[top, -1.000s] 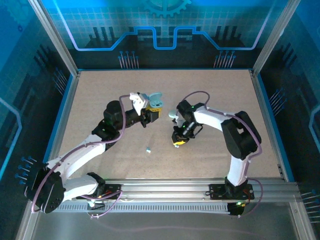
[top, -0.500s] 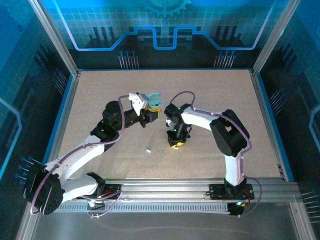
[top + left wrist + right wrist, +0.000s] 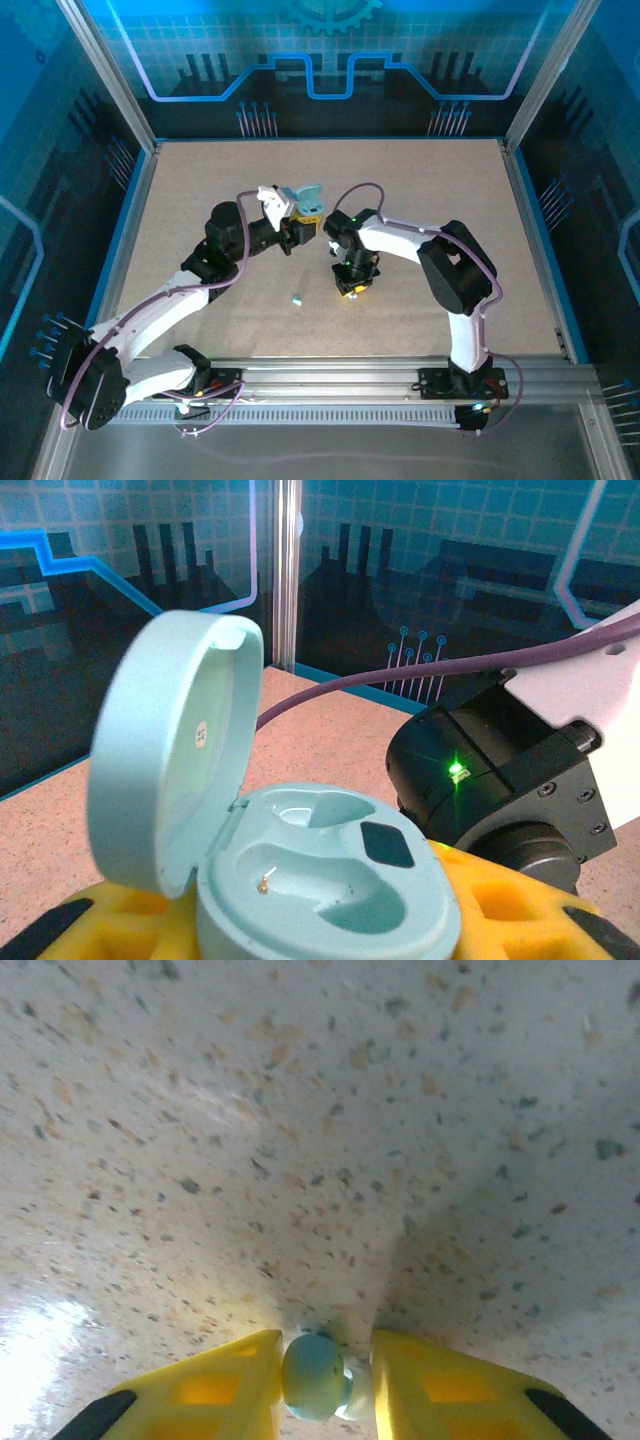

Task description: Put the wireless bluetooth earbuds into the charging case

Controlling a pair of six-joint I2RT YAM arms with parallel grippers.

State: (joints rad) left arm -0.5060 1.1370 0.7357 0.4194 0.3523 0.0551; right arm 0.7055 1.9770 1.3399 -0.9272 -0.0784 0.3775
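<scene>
earbud (image 3: pixel 312 1375) seemingly between right gripper's open fingers, not yet held

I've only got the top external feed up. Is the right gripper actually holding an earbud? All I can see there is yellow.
Observer: Not yet. On the right wrist camera, a teal earbud lies between the right gripper's part-open yellow fingers, on the speckled table.
Operator: And the case on the left, is it open?
Observer: It is. On the left wrist camera, the pale teal case sits in the left gripper with its lid standing up at the back.
Operator: Anything already in it?
Observer: No. Both wells are empty, and a small gold contact pin shows in the nearer one.
</scene>
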